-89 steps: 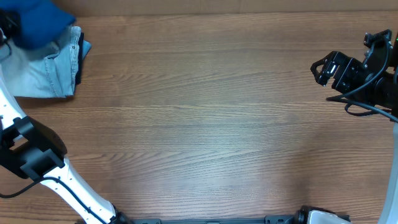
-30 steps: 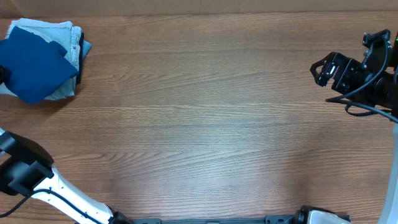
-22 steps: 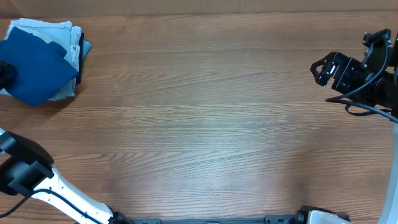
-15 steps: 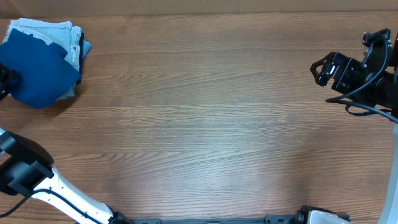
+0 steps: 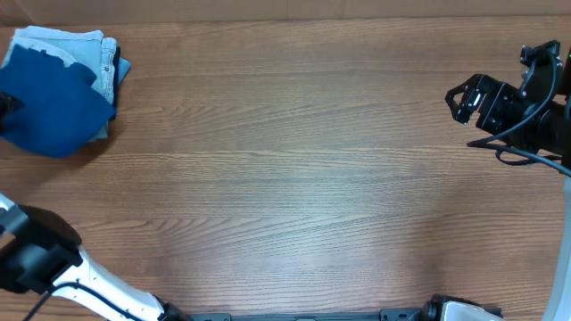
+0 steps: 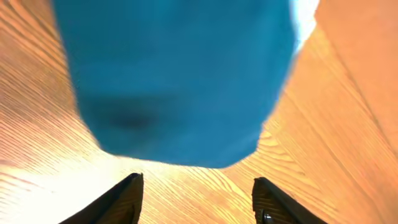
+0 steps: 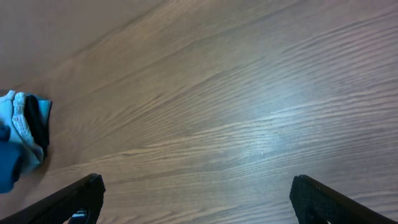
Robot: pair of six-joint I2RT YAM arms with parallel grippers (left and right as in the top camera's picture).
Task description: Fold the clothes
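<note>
The folded teal-blue polo shirt (image 5: 52, 105) lies on top of the folded pale jeans (image 5: 89, 49) at the table's far left corner and overhangs their near edge. In the left wrist view the shirt (image 6: 180, 74) fills the upper frame, blurred. My left gripper (image 6: 199, 200) is open and empty just short of the shirt's edge, over bare wood. In the overhead view it is almost off the left edge. My right gripper (image 5: 464, 100) is open and empty at the far right, well away from the shirt; its fingers (image 7: 199, 202) are spread over bare table.
The wooden table (image 5: 294, 169) spans the view. My left arm's white link (image 5: 40, 263) crosses the near left corner. The jeans (image 7: 22, 124) and a sliver of the shirt (image 7: 6, 165) show at the left edge of the right wrist view.
The shirt has come down from the far left corner onto the jeans. My left gripper has let go of it and drawn back toward the near side. The right arm has not moved.
</note>
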